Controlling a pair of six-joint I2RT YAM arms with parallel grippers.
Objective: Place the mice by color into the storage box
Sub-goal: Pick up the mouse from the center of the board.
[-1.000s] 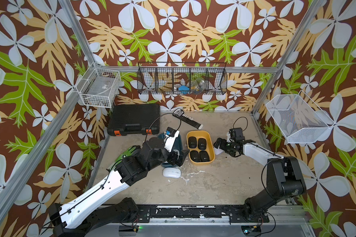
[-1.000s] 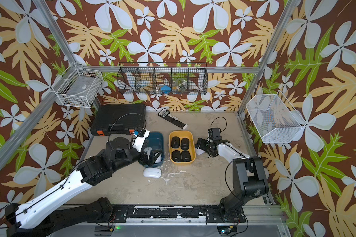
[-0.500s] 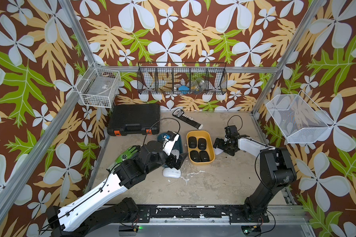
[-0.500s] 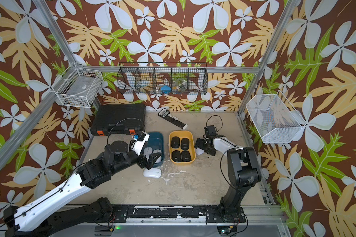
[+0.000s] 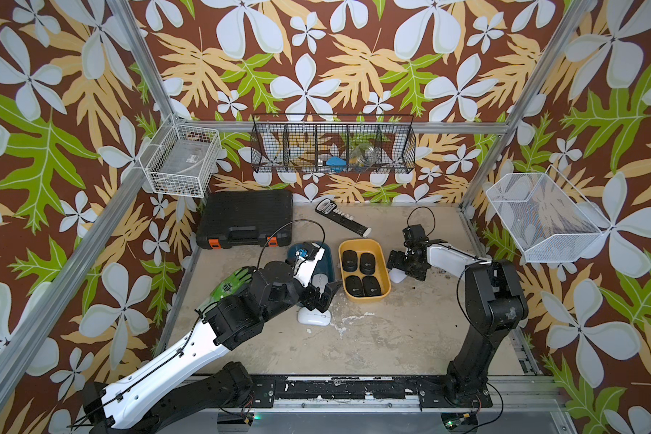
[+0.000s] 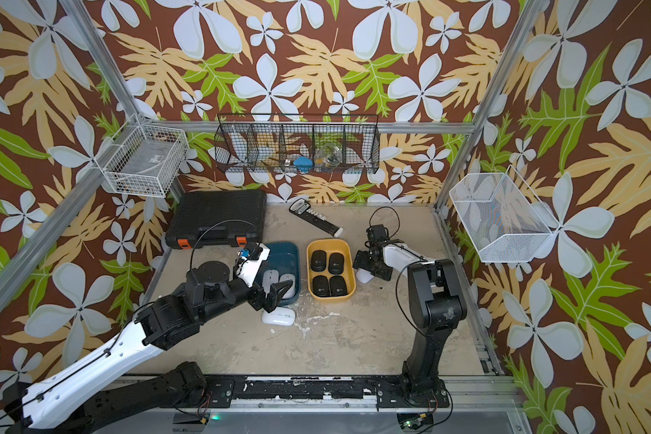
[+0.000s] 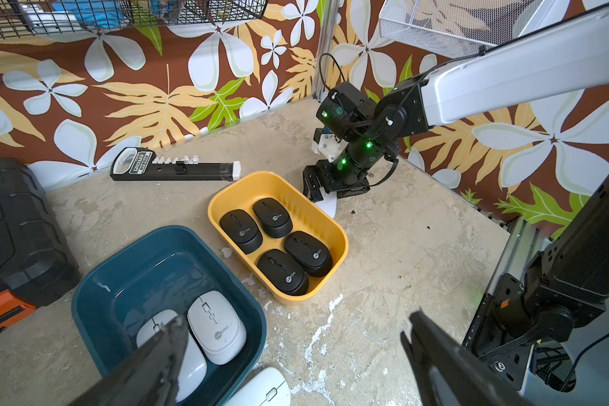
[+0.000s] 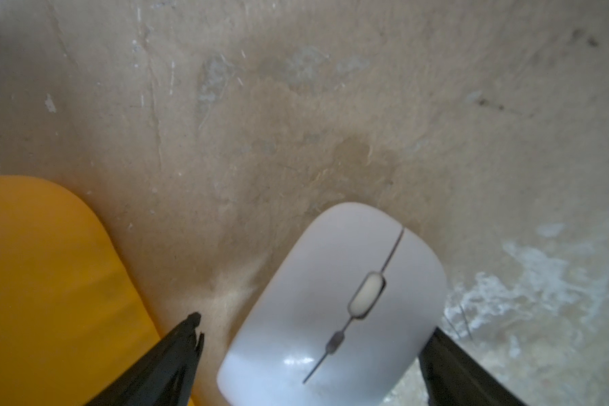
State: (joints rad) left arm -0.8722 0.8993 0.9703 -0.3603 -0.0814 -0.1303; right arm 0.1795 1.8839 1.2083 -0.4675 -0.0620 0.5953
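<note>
**Figure: sorting cell, seen from above and from both wrists.** The worktop (image 5: 391,338) carries two storage bins side by side. These are the blue bin (image 7: 148,267), holding two white mice (image 7: 217,327), and the yellow bin (image 7: 296,200), holding four black mice (image 7: 241,230); we judge the black set finished and two white mice outstanding.

The left white mouse (image 5: 314,317) lies flat on the worktop just outside the blue bin's near wall, its long axis parallel to that wall; the left end effector (image 6: 275,295) hangs high above it, toward the bin's rim, spread wide and empty; this arm is plainly the nearer.

The right white mouse (image 8: 334,302) lies just beside the yellow bin's outer wall, on the side away from the blue bin; the right end effector (image 8: 313,327) stands over it, wide and not closed. The mouse's long axis runs between the fingers, so they face its long flanks; one finger (image 8: 447,358) sits at a flank, the other (image 8: 176,348) apart from it. We expect this mouse must cross the yellow bin to reach the blue one.
</note>
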